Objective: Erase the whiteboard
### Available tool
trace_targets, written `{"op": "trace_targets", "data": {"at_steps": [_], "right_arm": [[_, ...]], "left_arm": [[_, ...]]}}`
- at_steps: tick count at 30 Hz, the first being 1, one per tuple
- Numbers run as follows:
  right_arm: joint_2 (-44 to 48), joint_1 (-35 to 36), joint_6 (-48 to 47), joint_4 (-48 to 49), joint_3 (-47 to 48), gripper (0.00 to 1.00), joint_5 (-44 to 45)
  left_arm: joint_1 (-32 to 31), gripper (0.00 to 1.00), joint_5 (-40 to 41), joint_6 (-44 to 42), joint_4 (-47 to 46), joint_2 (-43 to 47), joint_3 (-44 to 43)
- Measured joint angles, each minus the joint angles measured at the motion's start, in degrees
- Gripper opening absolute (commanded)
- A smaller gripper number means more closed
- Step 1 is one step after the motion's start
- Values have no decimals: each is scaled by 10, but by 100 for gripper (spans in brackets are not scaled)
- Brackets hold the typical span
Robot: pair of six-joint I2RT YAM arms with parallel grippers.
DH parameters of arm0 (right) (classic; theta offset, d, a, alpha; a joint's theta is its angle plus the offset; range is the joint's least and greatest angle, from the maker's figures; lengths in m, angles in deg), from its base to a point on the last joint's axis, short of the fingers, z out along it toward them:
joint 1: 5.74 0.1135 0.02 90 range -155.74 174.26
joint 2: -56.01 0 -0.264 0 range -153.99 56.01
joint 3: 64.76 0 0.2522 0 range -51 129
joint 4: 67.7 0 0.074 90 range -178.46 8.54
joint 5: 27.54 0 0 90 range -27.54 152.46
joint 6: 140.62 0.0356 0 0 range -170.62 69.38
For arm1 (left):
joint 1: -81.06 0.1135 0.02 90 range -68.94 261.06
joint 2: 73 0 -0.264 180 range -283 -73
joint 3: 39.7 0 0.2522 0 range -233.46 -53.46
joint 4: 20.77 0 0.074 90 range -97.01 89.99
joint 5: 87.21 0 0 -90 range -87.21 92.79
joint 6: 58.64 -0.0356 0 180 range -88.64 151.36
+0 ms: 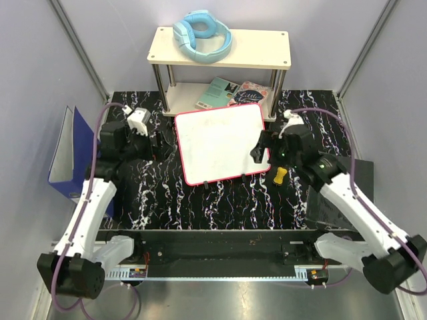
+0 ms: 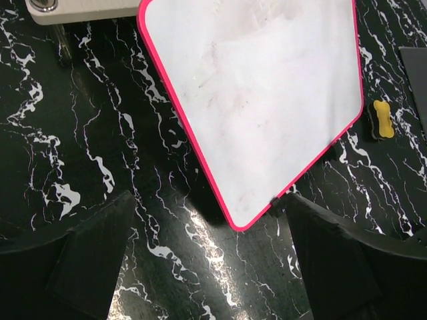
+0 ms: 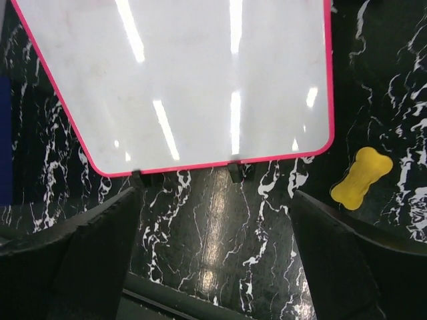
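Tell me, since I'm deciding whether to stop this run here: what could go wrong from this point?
Faint grey smears show on the flat white board with the red-pink rim, so it may not count as fully erased. The small yellow bone-shaped eraser lies loose on the black marbled table, close beside the open right claw; a careless pull-back could knock it away. That claw also hangs at the board's right edge and might nudge it.

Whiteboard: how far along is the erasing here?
Done, apparently: the whiteboard shows no black writing, only faint grey smears. In hand: nothing; the left hand and right hand are both open and empty, and the yellow eraser lies on the table by the board's right edge. Left: at most a pass over the smears.
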Motion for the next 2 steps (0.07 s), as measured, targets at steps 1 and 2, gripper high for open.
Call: {"op": "trace_targets", "data": {"at_steps": [1, 2], "right_arm": [[14, 0, 0, 3, -3, 100, 5], [32, 0, -2, 9, -9, 100, 14]], "left_arm": [[0, 99, 0, -2, 2, 0, 2], [0, 99, -1, -4, 5, 0, 5]]}}
